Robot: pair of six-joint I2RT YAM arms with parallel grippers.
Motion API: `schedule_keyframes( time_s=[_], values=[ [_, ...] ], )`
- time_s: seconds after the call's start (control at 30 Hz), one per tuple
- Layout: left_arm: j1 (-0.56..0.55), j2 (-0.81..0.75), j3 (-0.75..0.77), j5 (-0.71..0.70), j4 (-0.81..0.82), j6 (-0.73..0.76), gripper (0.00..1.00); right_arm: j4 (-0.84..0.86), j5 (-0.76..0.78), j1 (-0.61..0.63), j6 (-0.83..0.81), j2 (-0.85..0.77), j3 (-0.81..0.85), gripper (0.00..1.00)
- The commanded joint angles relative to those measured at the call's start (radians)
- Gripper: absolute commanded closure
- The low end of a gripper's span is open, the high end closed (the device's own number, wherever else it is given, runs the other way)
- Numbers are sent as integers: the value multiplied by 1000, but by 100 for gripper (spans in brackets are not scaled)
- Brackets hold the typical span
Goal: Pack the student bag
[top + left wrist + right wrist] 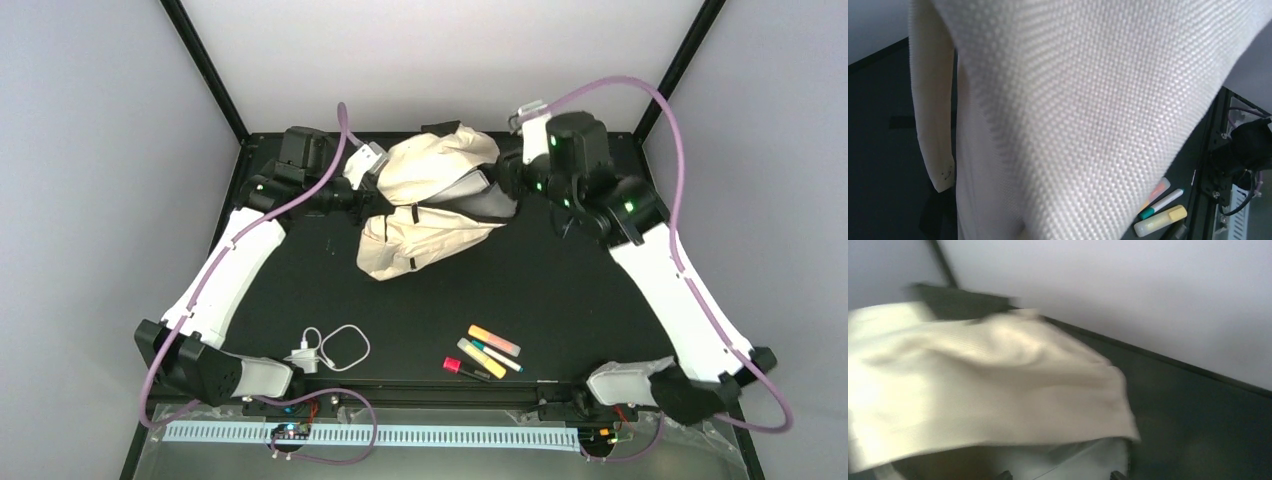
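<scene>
The student bag [430,200], cream fabric with dark zippers, lies crumpled at the back middle of the black table, partly lifted between my two arms. My left gripper [372,203] is at the bag's left edge, shut on its fabric. In the left wrist view the woven cloth of the student bag [1073,115] fills the picture and hides the fingers. My right gripper [508,186] is at the bag's right side. In the right wrist view its fingertips [1118,474] stand wide apart, the gripper [1062,475] open under a cream flap of the student bag [983,385], with grey lining between them.
Near the front edge lie an orange highlighter [494,340], a yellow highlighter [481,358], a green-capped white marker [497,356] and a red-capped dark marker [465,368]. A white charger with a looped cable [325,350] lies front left. Black frame posts stand at the back corners.
</scene>
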Motion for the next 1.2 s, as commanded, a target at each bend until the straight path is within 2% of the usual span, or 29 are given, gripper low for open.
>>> schedule_keyframes(
  time_s=[0.0,0.07,0.17,0.23,0.3,0.4,0.47,0.63,0.7,0.77,0.97,1.03,1.17],
  values=[
    [-15,-6,101,0,1,-96,98,37,-77,150,-7,-138,-83,51],
    [-23,-4,126,-2,-17,-105,98,130,-211,168,26,-180,-136,50],
    [-27,-1,168,-17,-43,-123,98,217,-303,169,82,-222,-169,52],
    [-31,0,203,-20,-57,-127,98,331,-433,185,169,-239,-269,57],
    [-39,5,226,-17,-69,-127,98,491,-477,242,240,-238,-388,59],
    [-50,11,236,-12,-71,-120,98,541,-298,298,253,-186,-419,70],
    [-53,9,233,-9,-67,-120,98,570,-210,299,240,-160,-427,71],
    [-62,4,228,12,-65,-114,98,644,-201,300,213,-69,-427,63],
    [-70,1,228,13,-67,-107,98,648,-147,299,215,-44,-430,61],
    [-77,-2,229,15,-70,-102,99,667,-98,299,188,-38,-443,60],
    [-92,0,230,34,-81,-80,98,794,-76,299,123,-24,-499,60],
    [-95,1,232,36,-80,-77,98,804,-68,300,108,-4,-489,65],
    [-96,-2,238,41,-88,-70,98,788,-23,298,90,7,-472,84]
  ],
)
